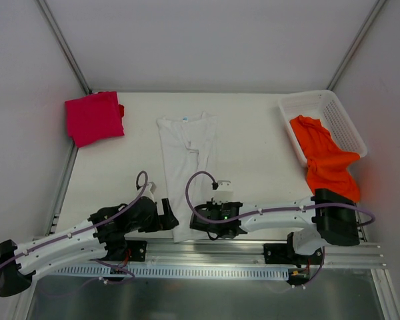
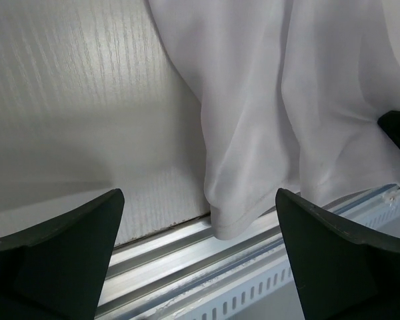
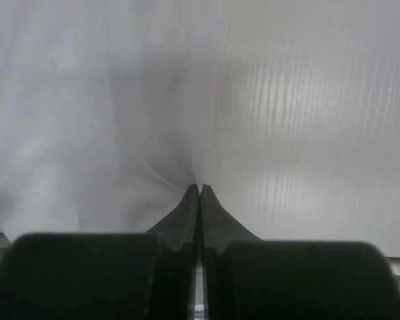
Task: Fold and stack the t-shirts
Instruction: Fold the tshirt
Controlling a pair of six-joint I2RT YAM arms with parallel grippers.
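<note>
The white t-shirt (image 1: 187, 153) lies folded lengthwise in the middle of the table, its small blue neck label at the far end. Its near hem hangs over the table's front edge in the left wrist view (image 2: 253, 133). My left gripper (image 1: 168, 215) is open at the hem's left corner, its jaws (image 2: 199, 199) wide apart with nothing between them. My right gripper (image 1: 199, 223) is shut on the white shirt's right edge near the hem, and the cloth puckers at the fingertips (image 3: 200, 188). The magenta-red t-shirt (image 1: 93, 119) lies folded at the back left. The bright orange t-shirt (image 1: 328, 163) hangs out of the basket.
The white lattice basket (image 1: 347, 117) stands at the back right by the wall. An aluminium rail (image 2: 187, 257) runs along the table's front edge under the hem. Bare table (image 1: 253, 153) lies between the white shirt and the basket.
</note>
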